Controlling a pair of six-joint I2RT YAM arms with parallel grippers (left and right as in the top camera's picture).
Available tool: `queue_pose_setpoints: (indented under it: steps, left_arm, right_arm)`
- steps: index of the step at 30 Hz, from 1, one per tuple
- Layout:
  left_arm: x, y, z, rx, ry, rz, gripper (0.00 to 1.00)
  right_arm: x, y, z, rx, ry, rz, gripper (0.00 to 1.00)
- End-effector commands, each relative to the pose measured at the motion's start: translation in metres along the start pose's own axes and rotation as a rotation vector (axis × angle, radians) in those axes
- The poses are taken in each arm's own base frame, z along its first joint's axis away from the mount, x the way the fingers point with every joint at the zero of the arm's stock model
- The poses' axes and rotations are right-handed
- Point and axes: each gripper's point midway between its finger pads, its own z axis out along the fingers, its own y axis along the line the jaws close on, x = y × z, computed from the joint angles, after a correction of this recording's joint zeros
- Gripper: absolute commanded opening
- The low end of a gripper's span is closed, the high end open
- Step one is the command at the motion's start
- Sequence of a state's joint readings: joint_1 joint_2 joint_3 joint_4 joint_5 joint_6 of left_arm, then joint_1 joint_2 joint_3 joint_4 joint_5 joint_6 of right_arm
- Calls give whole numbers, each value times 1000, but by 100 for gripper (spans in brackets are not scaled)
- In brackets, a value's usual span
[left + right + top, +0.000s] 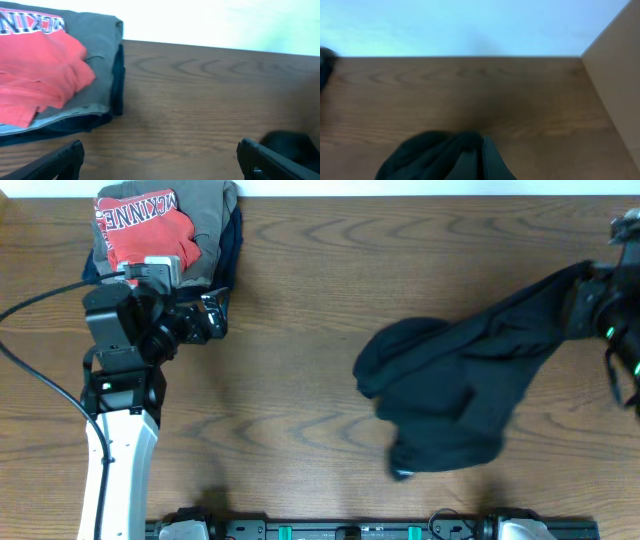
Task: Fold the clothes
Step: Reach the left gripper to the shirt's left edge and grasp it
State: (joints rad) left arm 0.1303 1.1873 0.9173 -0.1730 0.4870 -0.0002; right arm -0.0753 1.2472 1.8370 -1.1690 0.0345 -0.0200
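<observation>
1. Tabletop (300,380): brown wood grain, with a pale wall along the far edge.
2. Clothes (450,395): one plain black soft top on the right half of the tabletop. It is crumpled, not folded. The main bulk is bunched between the middle and the right edge. One end is drawn out in a taut band toward the far right corner, where it runs into the right gripper. A small pale spot at the near side of the heap is too small to identify.
3. Right gripper (600,288): at the right edge of the tabletop, fingers pinched tight together on the black fabric. Its wrist view shows the closed fingertips (483,156) with a dark fold of the cloth (425,155) bulging beside them.
4. Left gripper (213,315): in the far left part of the tabletop, jaws spread wide with nothing between them. It is just beside the folded stack and well apart from the black top. Its wrist view shows both fingers (65,159) at the frame's lower corners over bare wood.
5. Folded stack, far left corner:
   - red shirt (145,230) with white letters, on top
   - grey garment (205,220), beneath it
   - navy garment (232,240), at the bottom
</observation>
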Motion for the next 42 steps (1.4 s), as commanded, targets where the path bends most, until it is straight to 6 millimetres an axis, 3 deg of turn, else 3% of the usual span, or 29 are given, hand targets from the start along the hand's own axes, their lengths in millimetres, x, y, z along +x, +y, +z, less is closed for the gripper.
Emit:
queue_pose_setpoints:
  steps: [1,8,14,16,24,30,33,42]
  left_arm:
    - [-6,-14,10,38,3,23,99]
    - [11,-59,57,167,38,92,99]
    - [38,-121,105,318,58,177,99]
    - [50,-142,122,364,77,199,99]
    - [83,-206,188,474,175,251,99]
    - [91,-240,214,524,186,279,99]
    - [102,-256,225,548,211,300,99]
    - [143,-298,247,601,341,437,99]
  right_arm:
    - [2,-13,31,-122,49,17,1]
    - [46,-66,119,-199,265,212,1]
    - [82,-65,168,-260,411,236,2]
    - [86,-64,176,-272,425,236,10]
    - [86,-62,183,-292,421,237,34]
    - [84,-58,184,-303,416,233,82]
    - [82,-57,185,-305,407,225,86]
    - [82,-52,187,-300,412,209,86]
